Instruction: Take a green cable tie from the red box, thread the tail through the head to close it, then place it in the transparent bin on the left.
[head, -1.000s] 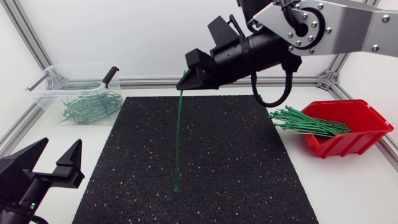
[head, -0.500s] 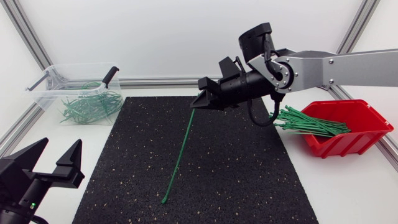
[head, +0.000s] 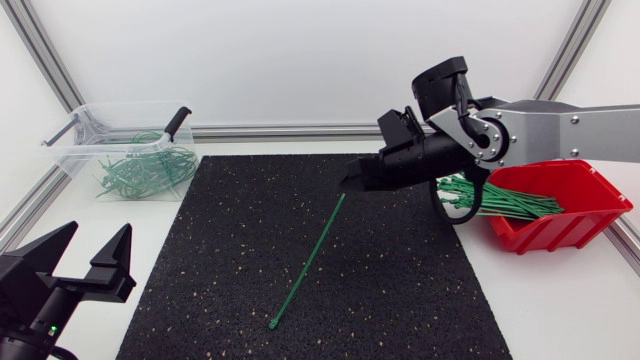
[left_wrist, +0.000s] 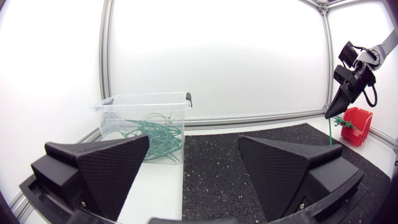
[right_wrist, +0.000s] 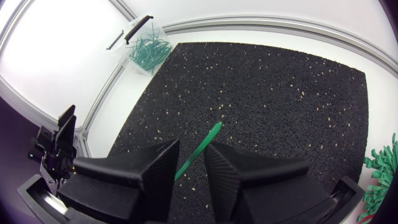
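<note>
- The white bench (head: 560, 300) fills pretty much the whole head view.
- A black speckled mat (head: 400, 290) covers the middle of the frame, from a bit above centre down to the bottom edge.
- The right arm (head: 570, 125) comes in from the right edge in the upper right. It's a silver link with a black wrist, and it reaches over the mat's upper part to just right of centre.
- The red box (head: 565, 232) sits at the right of the frame, on the bench just off the mat's right edge.
- A bundle of green ties (head: 495, 200) sticks out of the box toward the left and passes under the arm's wrist.
- The transparent bin (head: 80, 160) is in the upper left, on the bench beside the mat's upper-left corner. There's a tangle of green ties (head: 145, 168) inside.
- The left fingers (head: 112, 255) are down in the lower-left corner, off the mat's left edge. They're spread wide with nothing between them.
- The right fingers (head: 350, 180) are just right of centre, pointing left and down. There's only a narrow gap between them. In the right wrist view the mat shows through that gap, and they don't look clamped on anything.
- The green cable tie (head: 308, 260) is straight, slanting up off the mat, not looped. It runs diagonally from just below the right fingertips down-left to the lower middle of the frame, well apart from both the box and the bin.
</note>
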